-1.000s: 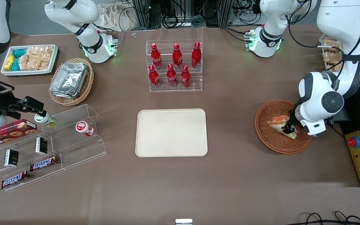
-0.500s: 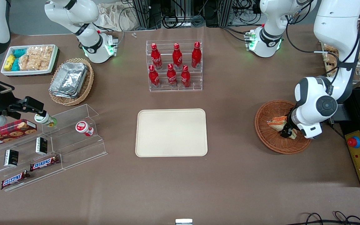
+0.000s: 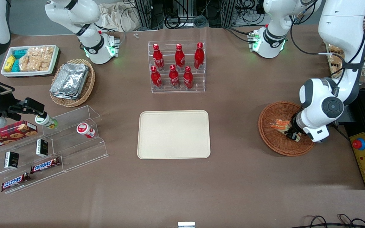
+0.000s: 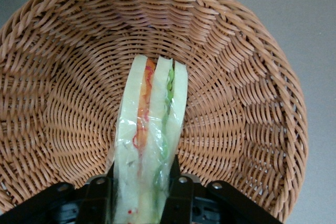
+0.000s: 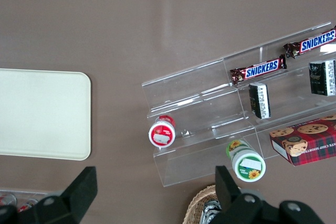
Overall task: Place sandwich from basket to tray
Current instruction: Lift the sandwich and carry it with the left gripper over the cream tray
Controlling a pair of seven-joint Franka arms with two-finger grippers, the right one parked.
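Since a second ago the working arm has swung its wrist a little nearer the basket's [image 3: 274,139] middle, and the sandwich [image 3: 280,124] has stayed in its place. The gripper [image 3: 291,134] sits low inside the basket, its jaws closing on the sandwich's narrow end (the wrist view shows bread between both fingers [image 4: 97,198]), with the wedge's broad end lying on the weave. The basket stands near the bench's working-arm end. The tray [image 3: 173,134] lies at the bench's middle, well apart from the basket.
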